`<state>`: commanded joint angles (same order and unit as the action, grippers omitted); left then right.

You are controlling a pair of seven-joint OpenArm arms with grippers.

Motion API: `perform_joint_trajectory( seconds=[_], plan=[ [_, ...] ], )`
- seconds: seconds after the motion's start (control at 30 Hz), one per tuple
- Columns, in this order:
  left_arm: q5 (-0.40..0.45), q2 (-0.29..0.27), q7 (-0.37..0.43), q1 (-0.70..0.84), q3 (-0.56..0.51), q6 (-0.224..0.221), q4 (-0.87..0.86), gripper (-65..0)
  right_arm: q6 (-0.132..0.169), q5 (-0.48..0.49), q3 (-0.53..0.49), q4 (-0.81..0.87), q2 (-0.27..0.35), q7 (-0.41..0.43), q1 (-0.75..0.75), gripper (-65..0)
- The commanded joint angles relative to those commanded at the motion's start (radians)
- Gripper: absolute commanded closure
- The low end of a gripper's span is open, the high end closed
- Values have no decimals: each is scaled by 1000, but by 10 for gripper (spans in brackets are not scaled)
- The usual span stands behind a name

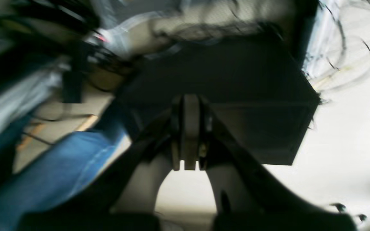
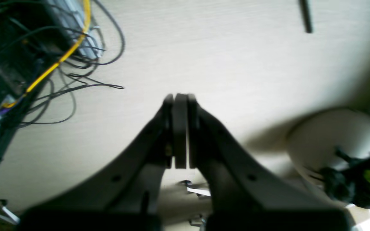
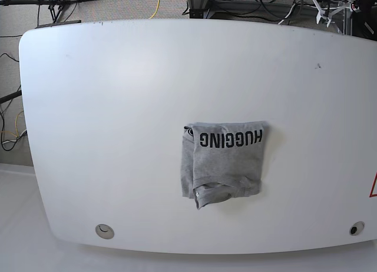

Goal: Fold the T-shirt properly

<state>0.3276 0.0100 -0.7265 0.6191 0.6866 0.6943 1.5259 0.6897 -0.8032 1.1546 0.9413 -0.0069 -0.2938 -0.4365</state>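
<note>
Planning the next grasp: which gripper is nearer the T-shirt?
Neither clearly: the T-shirt lies near the middle. Left gripper and right gripper, both shut, are off the table, neither camera showing it.

- Base view: bright, even overhead light, sharp; white table (image 3: 118, 107) nearly washed out, edges bowed by wide-angle lens; T-shirt (image 3: 227, 160) casts a faint soft shadow on its right.
- Left wrist view: heavy motion blur, dim, left gripper (image 1: 189, 134) silhouetted, floor at right overexposed.
- Right wrist view: brighter, mild blur; right gripper (image 2: 180, 131) dark, soft; corners vignetted.
</note>
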Motion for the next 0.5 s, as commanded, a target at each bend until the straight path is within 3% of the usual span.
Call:
perform_joint_trajectory(
  seconds=[0.2,0.33,0.5],
  plan=[
    [100,-61,192,-5,-3,-8,-155,0,-3,-3,-11,-133,6,92,5,0],
    [192,-101,325,-40,0,-8,-299,0,-5,-3,-69,-230,34,138,26,0],
    [292,-109,456,-120,28,-14,-545,0,-5,6,-140,-390,74,181,68,0]
  ],
)
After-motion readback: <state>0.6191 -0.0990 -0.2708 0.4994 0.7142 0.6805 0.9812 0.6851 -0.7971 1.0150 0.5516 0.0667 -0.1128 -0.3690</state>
